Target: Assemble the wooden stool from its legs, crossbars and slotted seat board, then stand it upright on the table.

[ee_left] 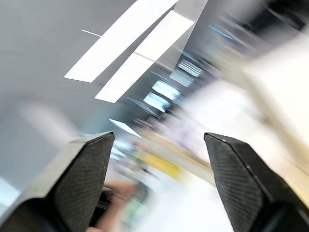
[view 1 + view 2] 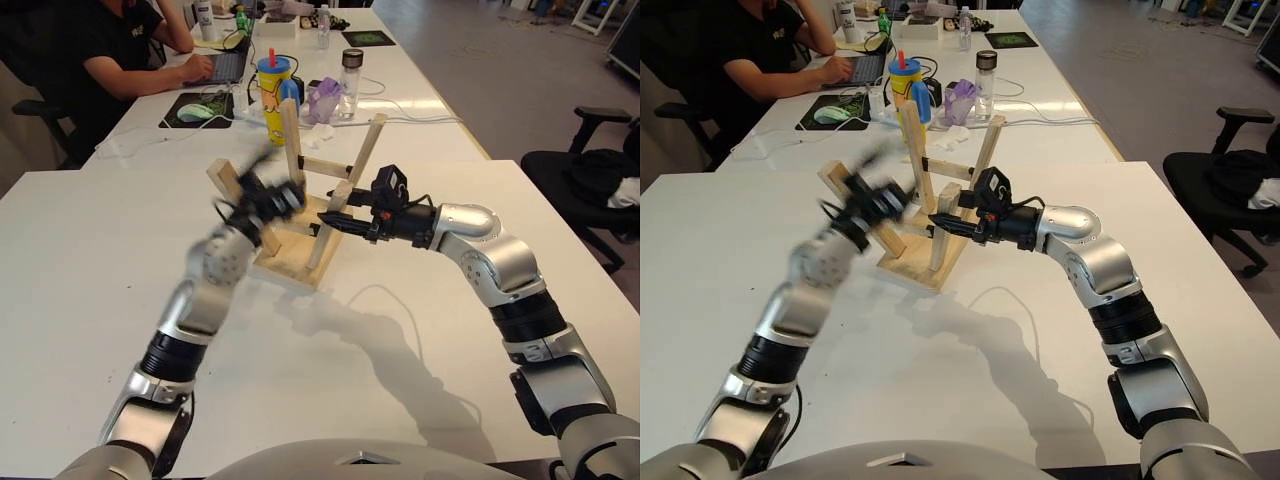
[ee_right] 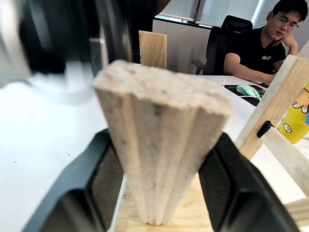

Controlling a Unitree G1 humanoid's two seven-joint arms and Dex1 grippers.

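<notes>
A: Stool (image 2: 300,215) position?
B: On bench (image 2: 90,260), seat board (image 2: 290,268) down, legs (image 2: 290,135) pointing up.
A: Fingers (image 3: 231,193)?
B: Clamped across near leg (image 3: 161,145) on right gripper (image 2: 332,218). Spread wide, empty, on left gripper (image 1: 159,139), close beside stool.

**A:** Bright, even light across the white table (image 2: 80,260), and soft grey shadows are falling toward its near edge!

**B:** Look at the left gripper (image 2: 264,192), it's smeared by motion blur right back along the forearm.

**A:** The left wrist view is streaked too. The ceiling light panels (image 1: 140,48) are glaring pure white.

**B:** In the right wrist view the stool leg (image 3: 161,140) sits very close, soft at the edges, with a dark blurred shape behind it.
</notes>
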